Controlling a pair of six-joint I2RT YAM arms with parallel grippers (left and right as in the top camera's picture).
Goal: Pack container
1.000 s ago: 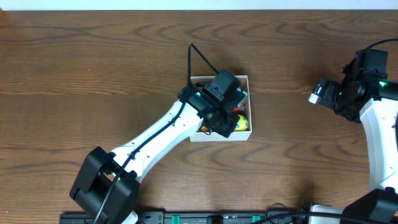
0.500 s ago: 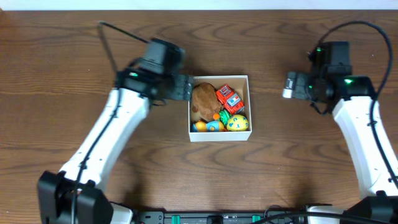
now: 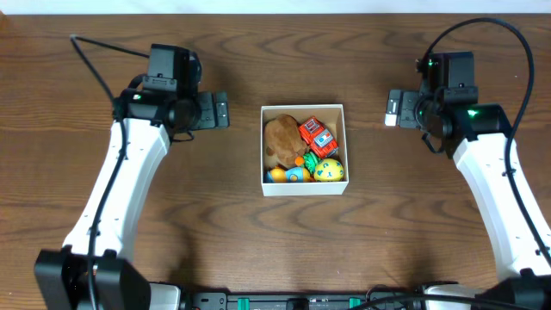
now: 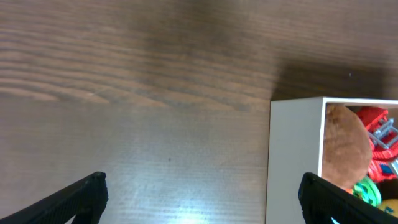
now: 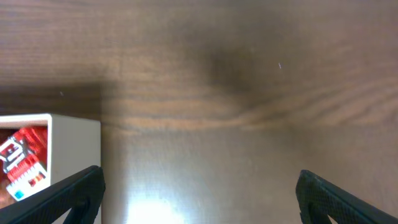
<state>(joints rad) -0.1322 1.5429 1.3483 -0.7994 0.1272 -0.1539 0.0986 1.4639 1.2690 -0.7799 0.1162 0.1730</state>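
The container (image 3: 304, 188), a small white square box with a brown inside, sits mid-table. In it lie a brown plush (image 3: 281, 138), a red truck (image 3: 317, 134), a yellow ball (image 3: 328, 170) and an orange-and-blue toy (image 3: 287, 174). My left gripper (image 3: 222, 112) hovers left of the box, open and empty. In the left wrist view the left gripper (image 4: 202, 193) spans bare wood and the container's white wall (image 4: 295, 155). My right gripper (image 3: 392, 108) hangs to the right of the box, open and empty. In its own view the right gripper (image 5: 199, 186) is over bare wood, with the container's corner (image 5: 74, 143) at its left.
Dark wooden tabletop (image 3: 172, 224) surrounds the box on all sides. The arm bases and a black rail (image 3: 301, 301) line the near edge. A cable (image 3: 103, 60) loops off the left arm.
My left arm has pulled back from above the container to its left side and now stands open. The right gripper has shifted left, nearer the box, and stayed open.
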